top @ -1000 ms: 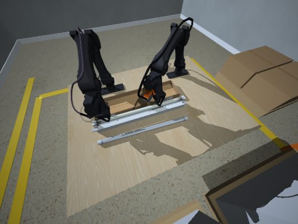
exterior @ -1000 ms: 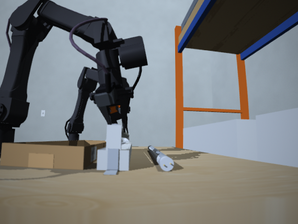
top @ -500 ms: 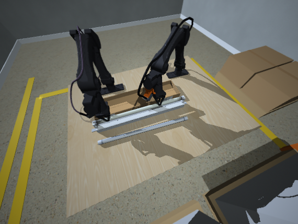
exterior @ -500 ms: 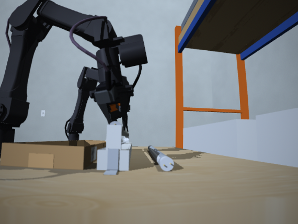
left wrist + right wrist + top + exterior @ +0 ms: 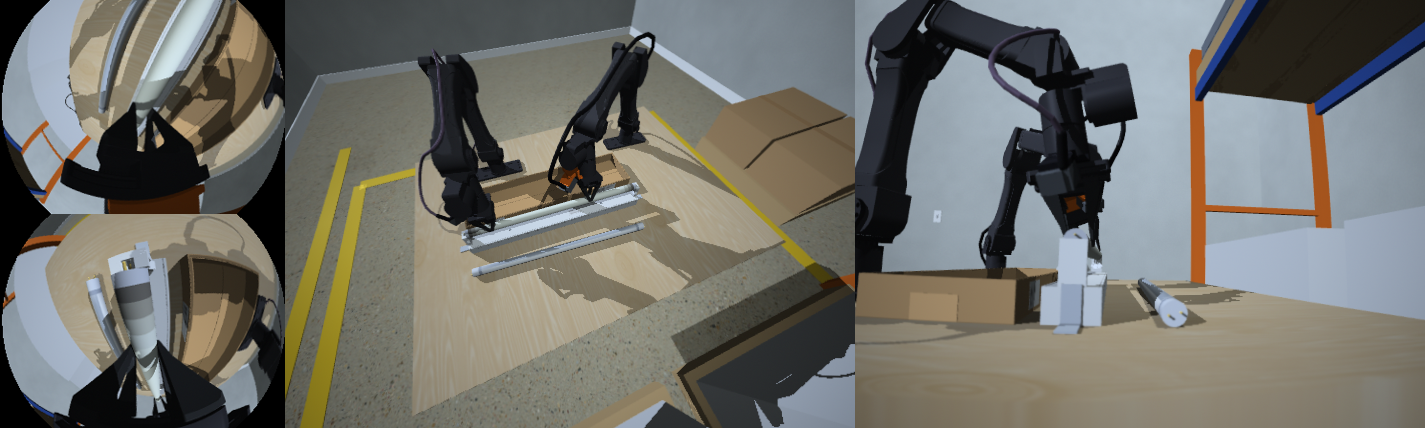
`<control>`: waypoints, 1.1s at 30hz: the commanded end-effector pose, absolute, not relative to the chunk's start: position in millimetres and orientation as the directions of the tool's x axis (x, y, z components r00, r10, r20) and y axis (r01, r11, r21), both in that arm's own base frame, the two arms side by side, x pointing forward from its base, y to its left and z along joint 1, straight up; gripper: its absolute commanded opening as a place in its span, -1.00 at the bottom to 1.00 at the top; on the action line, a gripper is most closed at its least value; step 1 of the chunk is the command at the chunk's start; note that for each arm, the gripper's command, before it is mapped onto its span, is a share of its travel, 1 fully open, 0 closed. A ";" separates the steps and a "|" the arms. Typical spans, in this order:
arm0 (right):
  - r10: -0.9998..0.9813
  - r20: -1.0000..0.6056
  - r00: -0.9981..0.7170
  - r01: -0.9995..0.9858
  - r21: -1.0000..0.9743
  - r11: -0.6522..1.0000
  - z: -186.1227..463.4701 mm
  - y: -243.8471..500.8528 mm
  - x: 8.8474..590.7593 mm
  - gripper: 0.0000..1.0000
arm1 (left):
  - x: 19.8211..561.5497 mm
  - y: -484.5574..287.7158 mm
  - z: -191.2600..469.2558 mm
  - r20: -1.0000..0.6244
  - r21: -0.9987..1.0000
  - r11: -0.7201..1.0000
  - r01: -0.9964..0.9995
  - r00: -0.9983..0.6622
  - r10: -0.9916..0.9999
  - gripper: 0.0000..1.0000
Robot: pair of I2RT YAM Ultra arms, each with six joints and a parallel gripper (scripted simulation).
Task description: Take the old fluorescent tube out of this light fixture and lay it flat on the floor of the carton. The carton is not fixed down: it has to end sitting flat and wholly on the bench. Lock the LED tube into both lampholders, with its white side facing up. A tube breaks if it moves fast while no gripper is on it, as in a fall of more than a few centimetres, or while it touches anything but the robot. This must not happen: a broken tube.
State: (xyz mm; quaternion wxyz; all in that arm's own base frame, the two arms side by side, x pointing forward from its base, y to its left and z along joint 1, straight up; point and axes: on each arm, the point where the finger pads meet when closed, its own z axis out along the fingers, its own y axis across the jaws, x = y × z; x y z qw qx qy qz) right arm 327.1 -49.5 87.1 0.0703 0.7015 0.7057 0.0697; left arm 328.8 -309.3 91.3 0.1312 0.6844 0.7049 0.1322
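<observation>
You have both the left hand (image 5: 591,198) (image 5: 141,107) and right hand (image 5: 491,228) (image 5: 1081,236) (image 5: 145,345) closed on the old tube (image 5: 545,210) (image 5: 1075,233) (image 5: 184,43) (image 5: 136,316). Its end beside the right hand stands above the lampholder (image 5: 1073,260); far-end release cannot be confirmed. Carton placement and LED tube (image 5: 560,249) (image 5: 1171,311) (image 5: 112,67) (image 5: 99,305) fitting remain outstanding.

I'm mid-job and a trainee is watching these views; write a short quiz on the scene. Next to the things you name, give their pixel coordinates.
1. True or false: the LED tube (image 5: 560,251) (image 5: 1173,312) (image 5: 111,72) (image 5: 100,302) lies inside the carton (image 5: 525,182) (image 5: 885,295) (image 5: 249,38) (image 5: 190,286).

2. What is the right gripper (image 5: 492,227) (image 5: 1092,245) (image 5: 145,345) closed on?
a) the LED tube
b) the old tube (image 5: 550,210) (image 5: 1073,234) (image 5: 182,48) (image 5: 136,310)
c) the carton wall

3. Fill in: the fixture (image 5: 555,221) (image 5: 1073,260) (image 5: 162,295) stands between the LED tube and the ____.

Key: 1 false; 2 b; 3 carton
</observation>
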 end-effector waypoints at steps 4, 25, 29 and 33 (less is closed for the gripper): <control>1.000 -0.017 -0.008 0.972 0.235 0.011 105.6 -51.0 333.1 -0.78 | 332.8 -314.0 118.8 -0.047 0.406 0.047 0.913 -0.031 0.998 -0.78; 1.000 -0.011 -0.001 0.972 0.234 0.004 117.3 -50.4 331.2 -0.78 | 331.1 -314.4 131.1 -0.048 0.405 0.046 0.913 -0.029 0.998 -0.78; 1.000 -0.008 0.000 0.973 0.231 0.002 118.6 -50.1 331.3 -0.78 | 329.7 -314.2 132.5 -0.045 0.403 0.042 0.914 -0.026 0.999 -0.78; 1.000 -0.009 0.000 0.974 0.226 0.002 120.3 -50.3 330.2 -0.78 | 328.9 -314.5 135.4 -0.046 0.401 0.042 0.915 -0.026 0.999 -0.78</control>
